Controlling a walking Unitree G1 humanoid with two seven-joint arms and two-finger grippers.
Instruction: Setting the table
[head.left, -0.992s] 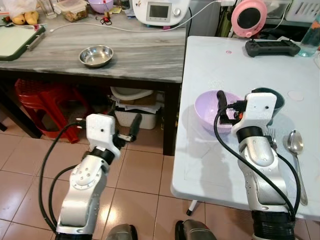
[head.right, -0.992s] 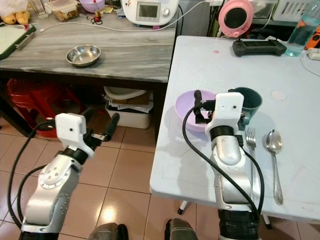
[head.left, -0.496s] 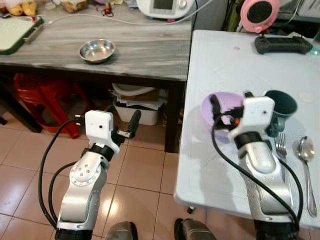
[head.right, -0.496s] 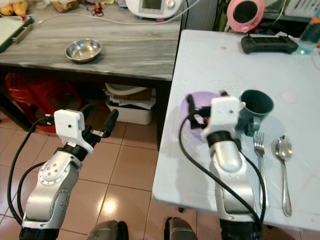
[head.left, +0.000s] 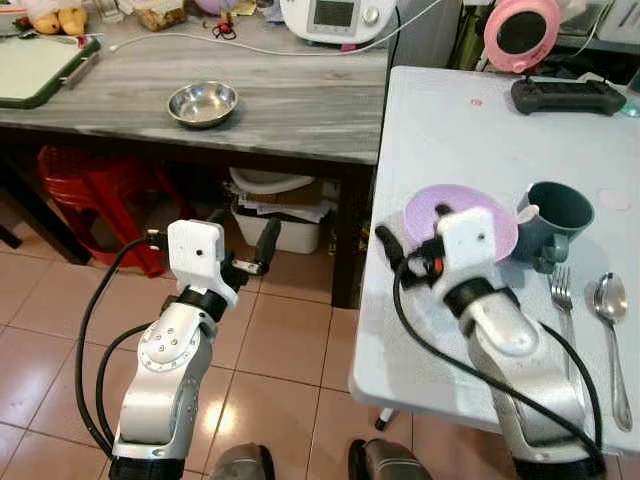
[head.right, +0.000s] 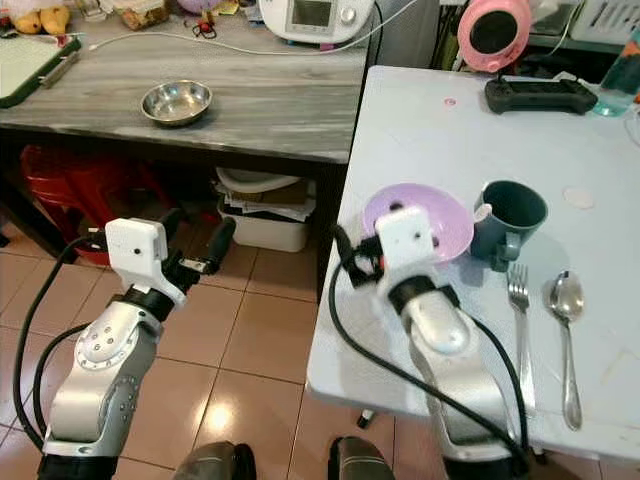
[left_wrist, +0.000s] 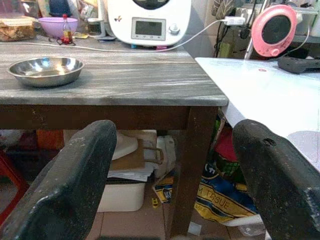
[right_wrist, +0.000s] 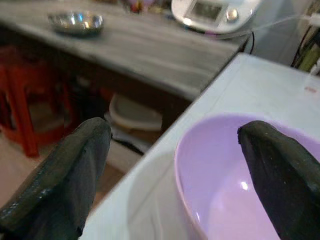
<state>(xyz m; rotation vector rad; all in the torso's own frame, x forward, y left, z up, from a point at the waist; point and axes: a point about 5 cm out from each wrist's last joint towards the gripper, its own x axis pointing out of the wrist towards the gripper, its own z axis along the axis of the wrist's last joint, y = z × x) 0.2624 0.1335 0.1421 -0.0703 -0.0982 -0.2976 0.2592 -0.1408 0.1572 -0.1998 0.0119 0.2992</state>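
A purple bowl (head.left: 428, 203) sits on the white table (head.left: 450, 120) near its left edge, with a dark teal mug (head.left: 556, 208) touching its right side. Right of them lie a fork (head.left: 564, 305) and a spoon (head.left: 610, 320). My right gripper (right_wrist: 175, 135) is open and holds nothing. Its wrist hangs over the bowl's near rim, and one finger (head.left: 388, 243) points left past the table edge. The purple bowl (right_wrist: 235, 185) lies between and below its fingers. My left gripper (head.right: 197, 230) is open and holds nothing, held over the floor in front of the grey counter (head.left: 290, 100).
A steel bowl (head.left: 202, 102) stands on the grey counter, with a white appliance (head.left: 335, 15) behind it. Under the counter are a red stool (head.left: 85, 185) and tubs (head.left: 265, 200). A black controller (head.left: 568, 94) and a pink round device (head.left: 522, 32) are at the table's back.
My right gripper has swung left toward the table edge. The camera has shifted a little. The left arm has barely moved.
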